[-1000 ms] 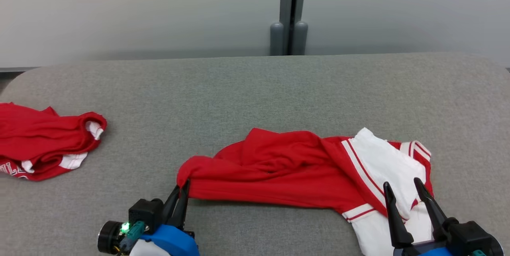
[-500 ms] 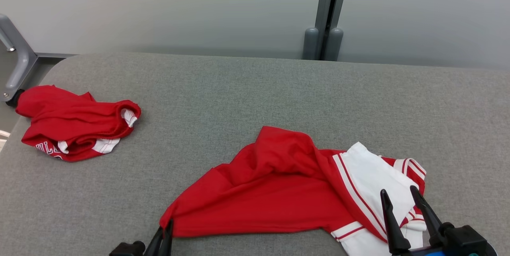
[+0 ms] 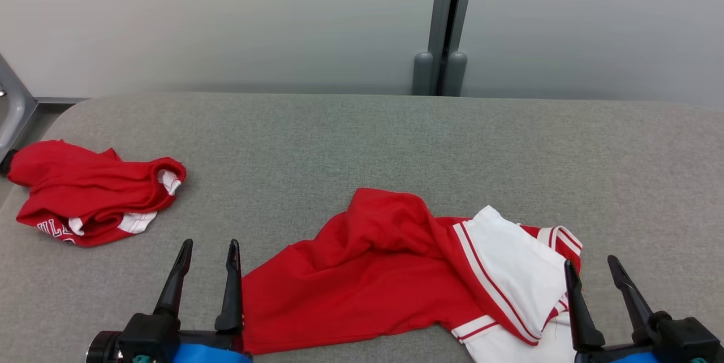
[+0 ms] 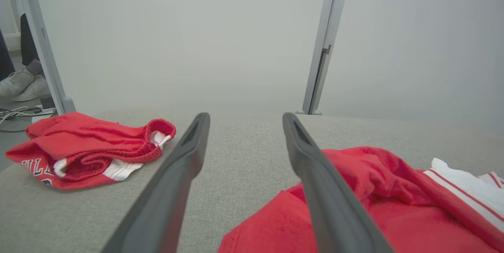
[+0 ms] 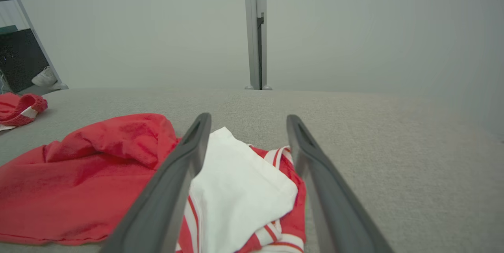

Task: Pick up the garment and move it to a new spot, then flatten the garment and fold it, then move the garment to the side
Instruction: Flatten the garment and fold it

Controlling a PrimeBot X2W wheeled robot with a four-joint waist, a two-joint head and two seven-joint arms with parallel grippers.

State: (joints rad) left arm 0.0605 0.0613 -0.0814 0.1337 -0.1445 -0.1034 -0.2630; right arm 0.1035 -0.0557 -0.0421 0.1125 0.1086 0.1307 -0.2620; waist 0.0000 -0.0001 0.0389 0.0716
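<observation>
Two grippers, both wide open, nothing held. My left gripper (image 3: 210, 243) sits at the lower left of the head view, fingers spread and released. Its inner finger lies right along the left edge of the red-and-white garment (image 3: 390, 272). From the left wrist camera I see bare gray cloth between the fingers, with the red fabric under and past the right-hand finger. I can't tell if that finger touches the cloth.

My right gripper (image 3: 591, 262) is at the lower right, jaws apart and empty, over the garment's right end. In the right wrist view the white side panel (image 5: 236, 190) with red striped trim shows between the fingers. Contact there is unclear.

The garment lies rumpled on the gray padded table (image 3: 362, 137), near the front edge and right of centre. Its red part is bunched into a ridge in the middle, and the white panel is folded over at the right.

A second red garment (image 3: 90, 193) lies crumpled at the far left of the table, well apart, with white lettering and an elastic waistband showing. A gray post (image 3: 447, 24) stands behind the table, between frosted wall panels. White shoes (image 4: 21, 85) are on the floor at the far left of the left wrist view.
</observation>
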